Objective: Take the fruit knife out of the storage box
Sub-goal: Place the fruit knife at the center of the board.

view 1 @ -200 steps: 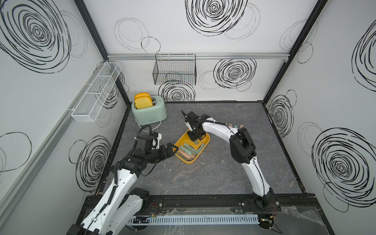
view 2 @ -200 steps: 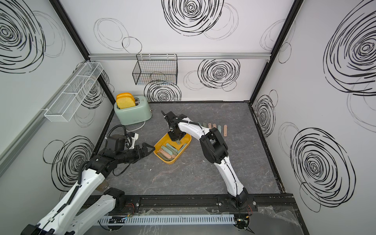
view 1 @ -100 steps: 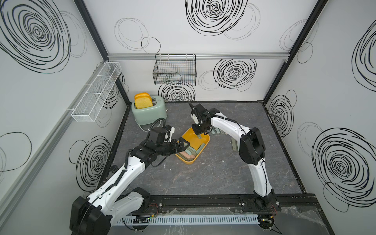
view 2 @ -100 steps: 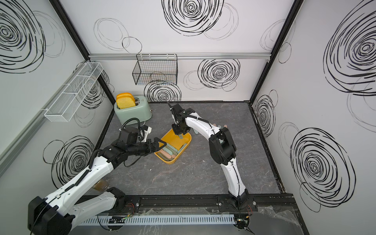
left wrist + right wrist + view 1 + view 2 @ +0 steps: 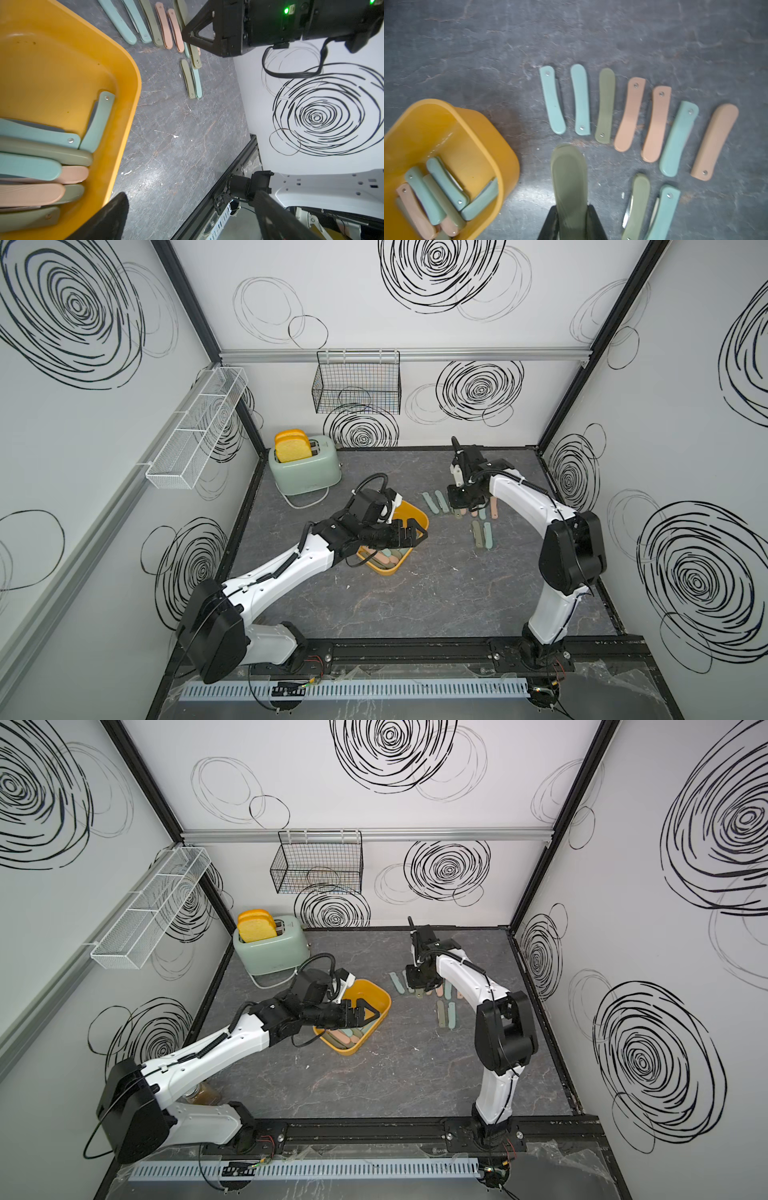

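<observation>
The mustard-yellow storage box [image 5: 417,517] [image 5: 381,997] sits mid-table and holds several folded fruit knives [image 5: 41,164] [image 5: 444,187] with teal, olive and pink handles. My left gripper [image 5: 415,533] [image 5: 368,1014] [image 5: 189,199] hovers over the box's right part, open and empty. My right gripper [image 5: 461,506] [image 5: 419,984] [image 5: 572,209] is to the right of the box, shut on an olive-green folded knife [image 5: 569,182]. That knife hangs above the tabletop, just in front of a row of knives [image 5: 633,114] lying there.
Two more knives [image 5: 482,537] lie nearer the front of the row. A mint toaster [image 5: 303,466] with bread stands at the back left. A black wire basket [image 5: 357,385] hangs on the rear wall and a white mesh basket [image 5: 195,431] on the left wall.
My right gripper has carried the olive knife from the box rightward to the row on the table. My left gripper has swung from left of the box to over it.
</observation>
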